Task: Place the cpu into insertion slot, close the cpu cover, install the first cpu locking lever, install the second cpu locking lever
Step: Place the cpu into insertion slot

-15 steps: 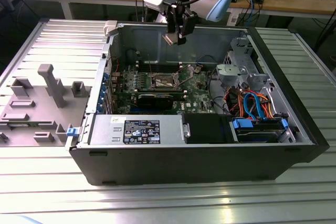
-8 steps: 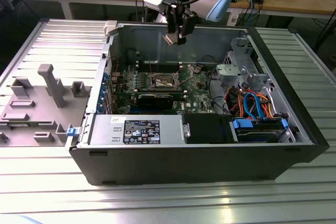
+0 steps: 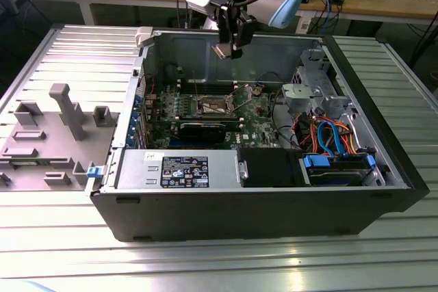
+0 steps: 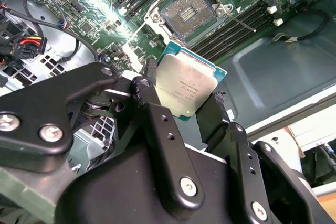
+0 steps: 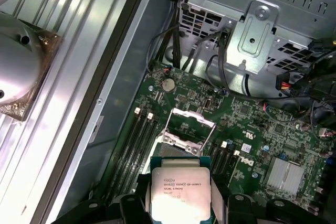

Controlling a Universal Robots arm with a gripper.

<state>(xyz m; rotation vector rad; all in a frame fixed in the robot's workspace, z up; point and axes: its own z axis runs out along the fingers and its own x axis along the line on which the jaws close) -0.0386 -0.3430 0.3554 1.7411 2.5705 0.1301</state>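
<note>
Second wrist view: the cpu (image 4: 186, 85) sits between the jaws, seemingly clamped.

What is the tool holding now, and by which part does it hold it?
The tool holds the square silver chip, gripped by two opposite edges, with its metal face bare.

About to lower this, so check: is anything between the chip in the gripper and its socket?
Nothing visible does. The gripper holds the cpu above the board, and the insertion slot lies uncovered, its dark centre exposed.
</note>
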